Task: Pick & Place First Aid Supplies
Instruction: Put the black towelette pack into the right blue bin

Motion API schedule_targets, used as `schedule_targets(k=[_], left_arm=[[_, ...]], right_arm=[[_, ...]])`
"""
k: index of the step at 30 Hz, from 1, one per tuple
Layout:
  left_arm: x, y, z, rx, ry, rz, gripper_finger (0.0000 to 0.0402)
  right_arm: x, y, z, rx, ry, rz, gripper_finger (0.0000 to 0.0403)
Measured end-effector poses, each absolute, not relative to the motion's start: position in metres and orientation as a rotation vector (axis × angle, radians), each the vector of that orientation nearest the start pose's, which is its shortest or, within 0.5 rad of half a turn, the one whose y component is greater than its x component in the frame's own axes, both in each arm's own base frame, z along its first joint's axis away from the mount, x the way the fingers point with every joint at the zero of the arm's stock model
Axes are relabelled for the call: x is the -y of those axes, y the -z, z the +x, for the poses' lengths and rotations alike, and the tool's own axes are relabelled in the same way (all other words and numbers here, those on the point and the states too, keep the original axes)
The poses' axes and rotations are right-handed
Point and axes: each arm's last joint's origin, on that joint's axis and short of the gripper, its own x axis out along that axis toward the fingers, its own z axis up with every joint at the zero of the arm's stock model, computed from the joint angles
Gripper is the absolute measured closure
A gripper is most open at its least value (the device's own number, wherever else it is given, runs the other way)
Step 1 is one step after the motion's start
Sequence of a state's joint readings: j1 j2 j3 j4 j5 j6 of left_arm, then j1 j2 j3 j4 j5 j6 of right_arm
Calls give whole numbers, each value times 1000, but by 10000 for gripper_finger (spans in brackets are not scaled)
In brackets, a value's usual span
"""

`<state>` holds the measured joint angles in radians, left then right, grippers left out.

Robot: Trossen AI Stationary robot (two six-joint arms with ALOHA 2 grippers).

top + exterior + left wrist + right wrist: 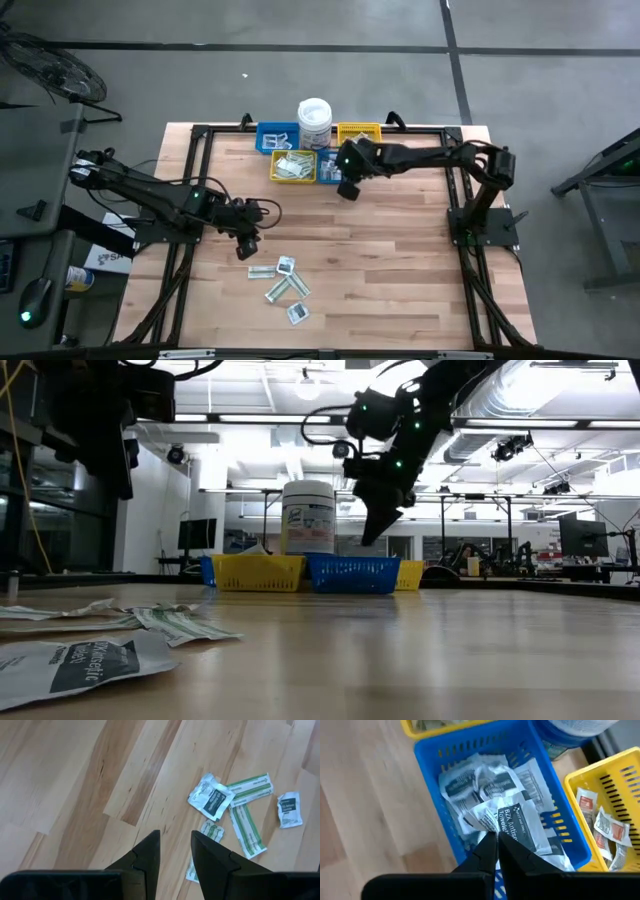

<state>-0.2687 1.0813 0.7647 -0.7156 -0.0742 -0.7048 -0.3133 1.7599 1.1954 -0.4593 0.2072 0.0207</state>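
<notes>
White packets (492, 805) in blue bin (440, 755) beneath shut right tool (496, 847)

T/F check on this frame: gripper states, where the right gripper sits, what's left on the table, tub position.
1. The right gripper hangs over a blue bin of white towelette packets. True.
2. The right gripper's fingers are spread wide. False: they are shut, and nothing shows between them.
3. The left gripper holds a green-striped strip. False: its fingers are apart and empty, above bare wood near the loose packets.
4. Several packets lie on the table. True.
5. The white tub lies tipped over. False: it stands upright behind the bins.
</notes>
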Motion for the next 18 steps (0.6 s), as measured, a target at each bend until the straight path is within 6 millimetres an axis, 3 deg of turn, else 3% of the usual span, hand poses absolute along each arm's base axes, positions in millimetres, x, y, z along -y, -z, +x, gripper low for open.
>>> schedule_targets(k=[6,18], left_arm=[[50,-235,192,-1010,-191,-464,291],[50,-235,191,-1011,-191,-463,291]], right_arm=[[133,-200,335,-1024,348,69,393],[140,-203,337,-985,298,-23,359]])
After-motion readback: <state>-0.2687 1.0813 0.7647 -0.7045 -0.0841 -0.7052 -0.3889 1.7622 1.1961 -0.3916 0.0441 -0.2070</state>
